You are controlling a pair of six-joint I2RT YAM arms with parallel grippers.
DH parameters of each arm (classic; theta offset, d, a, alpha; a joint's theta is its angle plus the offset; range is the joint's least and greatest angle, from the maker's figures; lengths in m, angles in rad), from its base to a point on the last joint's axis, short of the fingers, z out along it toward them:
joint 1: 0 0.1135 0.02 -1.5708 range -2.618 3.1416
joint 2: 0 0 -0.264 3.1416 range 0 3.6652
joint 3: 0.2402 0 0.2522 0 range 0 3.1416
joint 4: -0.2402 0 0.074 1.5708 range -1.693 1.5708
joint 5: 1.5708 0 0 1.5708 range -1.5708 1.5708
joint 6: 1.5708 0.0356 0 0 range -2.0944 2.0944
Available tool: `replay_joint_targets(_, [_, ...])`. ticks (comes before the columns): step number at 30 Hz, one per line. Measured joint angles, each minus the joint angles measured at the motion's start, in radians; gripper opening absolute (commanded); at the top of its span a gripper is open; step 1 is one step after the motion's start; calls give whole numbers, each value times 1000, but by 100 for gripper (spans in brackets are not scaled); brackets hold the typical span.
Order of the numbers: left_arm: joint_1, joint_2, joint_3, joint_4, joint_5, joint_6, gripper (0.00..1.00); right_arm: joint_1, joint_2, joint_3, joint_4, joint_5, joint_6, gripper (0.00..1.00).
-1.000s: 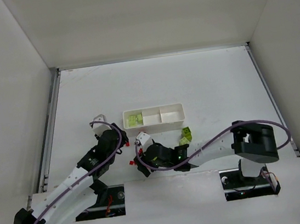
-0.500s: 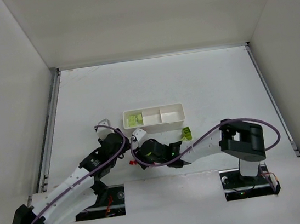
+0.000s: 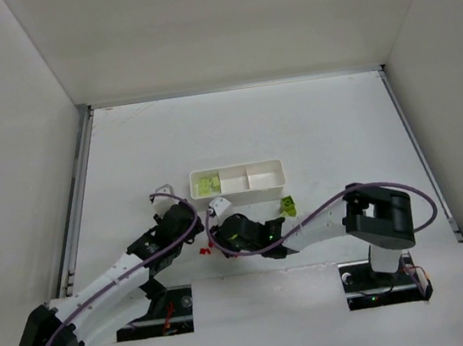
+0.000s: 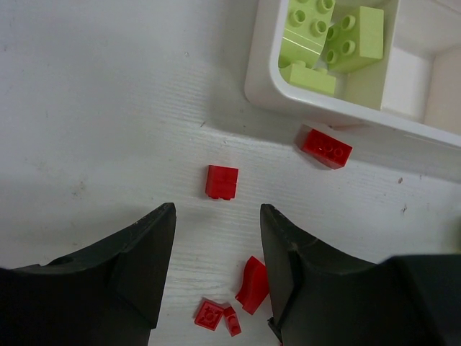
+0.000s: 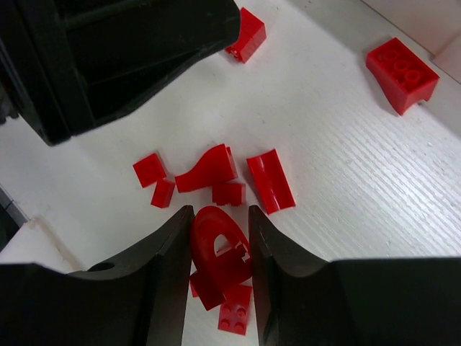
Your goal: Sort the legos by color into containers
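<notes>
In the right wrist view my right gripper (image 5: 220, 216) is shut on a red arched lego (image 5: 216, 241), both fingers touching its sides, over a heap of small red legos (image 5: 209, 168). My left gripper (image 4: 216, 216) hangs open just above the table with nothing held; a red brick (image 4: 222, 182) lies ahead of it and a curved red piece (image 4: 253, 282) sits by its right finger. The white container (image 4: 263, 79) holds yellow-green legos (image 4: 328, 36) in its left compartment. From above, both grippers (image 3: 190, 234) (image 3: 215, 242) meet in front of the container (image 3: 239, 196).
A larger red brick (image 4: 326, 146) lies against the container's front wall. One yellow-green lego (image 3: 287, 207) sits on the table just beyond the right arm. The left gripper's black body (image 5: 122, 50) looms close to the right gripper. White walls enclose the table.
My right gripper has gone from wide open to shut on the red arched lego. The right arm's elbow has folded in, and the left gripper has shifted slightly back towards me.
</notes>
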Motion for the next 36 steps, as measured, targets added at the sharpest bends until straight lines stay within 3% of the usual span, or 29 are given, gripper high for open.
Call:
replay_joint_targets(12, [-33, -16, 0, 4, 10, -6, 37, -24, -172, -69, -8, 4, 11, 21])
replay_joint_targets(21, [-172, -28, 0, 1, 10, 0, 34, -224, -346, -94, -2, 5, 24, 21])
replay_joint_targets(31, [-279, 7, 0, -14, -11, 1, 44, -399, -163, 5, 17, 1, 61, 22])
replay_joint_targets(34, [-301, 41, 0, -15, -18, 2, 45, -422, -119, 27, 19, 0, 71, 29])
replay_joint_targets(36, [-317, 63, 1, -15, -27, 2, 45, -431, -100, 44, 24, -2, 77, 44])
